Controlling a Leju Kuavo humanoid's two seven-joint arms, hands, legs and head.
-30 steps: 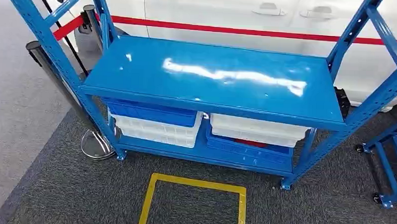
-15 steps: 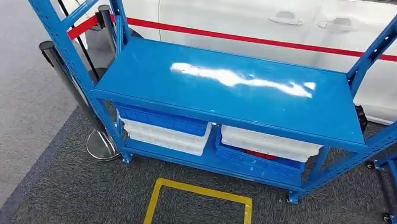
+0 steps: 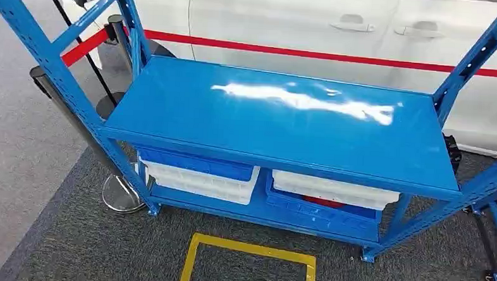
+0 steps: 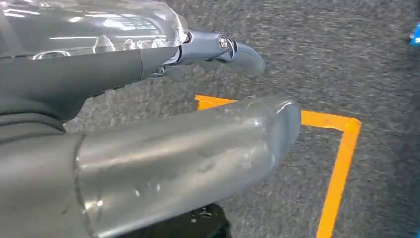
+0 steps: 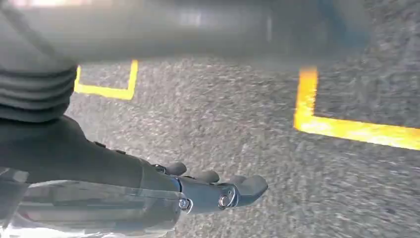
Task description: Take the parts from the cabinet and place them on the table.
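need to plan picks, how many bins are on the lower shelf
4, in two stacks under the blue shelf: blue bin on white bin at left, white bin on blue bin at right. More may hide behind.

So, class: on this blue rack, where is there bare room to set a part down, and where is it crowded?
The top shelf is bare between its blue uprights. The lower shelf is crowded: stacked blue and white bins on the left and right, with a narrow gap between them.

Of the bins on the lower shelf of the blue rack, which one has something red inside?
The blue bin at the bottom of the right stack, under a white bin; a red item shows inside. The left stack shows none.
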